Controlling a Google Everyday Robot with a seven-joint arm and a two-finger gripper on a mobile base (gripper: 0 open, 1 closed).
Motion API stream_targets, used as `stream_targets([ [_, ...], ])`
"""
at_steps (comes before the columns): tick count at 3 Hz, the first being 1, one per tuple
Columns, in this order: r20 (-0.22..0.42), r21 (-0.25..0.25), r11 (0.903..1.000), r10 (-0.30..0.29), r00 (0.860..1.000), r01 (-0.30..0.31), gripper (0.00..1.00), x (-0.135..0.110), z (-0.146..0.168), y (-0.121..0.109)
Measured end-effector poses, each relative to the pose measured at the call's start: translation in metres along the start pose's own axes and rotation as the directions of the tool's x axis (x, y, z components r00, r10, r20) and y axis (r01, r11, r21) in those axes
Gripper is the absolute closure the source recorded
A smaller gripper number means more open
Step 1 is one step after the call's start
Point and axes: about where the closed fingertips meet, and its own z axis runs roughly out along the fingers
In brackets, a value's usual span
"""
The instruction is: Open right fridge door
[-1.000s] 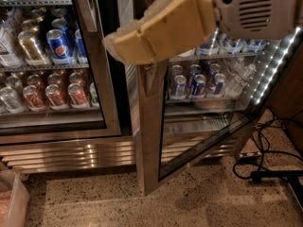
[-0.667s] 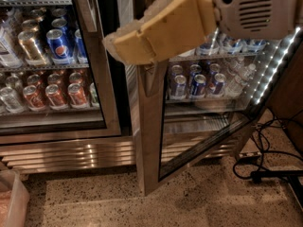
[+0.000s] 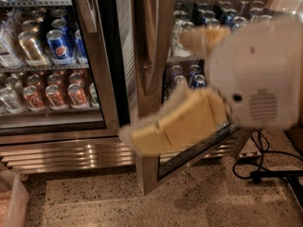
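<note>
Speckled stone floor (image 3: 94,197) is running under a two-door steel drinks fridge; a lit steel kick grille (image 3: 66,155) is sitting below the left door (image 3: 102,79).

The right fridge door (image 3: 147,171) is standing well open, swung out toward the camera so its steel frame is showing nearly edge-on, with the glass panel's lower edge angling back to the right. The vertical handle (image 3: 152,46) is running up the frame's face. Judging by the wide steel frame and glass, the door is likely heavy and stiff, swinging on its hinge only. The steel is probably slick and the glass is not a place to push, so the handle or the frame edge is looking like the place to take hold. The task is looking close to done.

The gripper (image 3: 142,138) is hanging low in front of the door's bottom half, pointing left. Contact with the frame cannot be told, but it is set fully open. The white arm housing (image 3: 255,74) is filling the right side.

Cans (image 3: 189,74) are showing on the opened compartment's shelves. Behind the left door's glass a blue Pepsi can (image 3: 59,44) is sitting above a row of red cans (image 3: 54,94). Black cables (image 3: 265,169) are trailing on the floor at right, and a pale bin (image 3: 9,202) is sitting at bottom left.
</note>
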Motion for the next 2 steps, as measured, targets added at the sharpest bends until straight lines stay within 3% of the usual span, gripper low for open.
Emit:
stream_targets([
  [1,-0.176,0.016,0.9773,0.211,0.962,-0.211,0.0,0.106,-0.05,0.047],
  [2,-0.245,-0.045,0.9507,0.287,0.926,-0.307,0.0,0.15,-0.055,0.081],
])
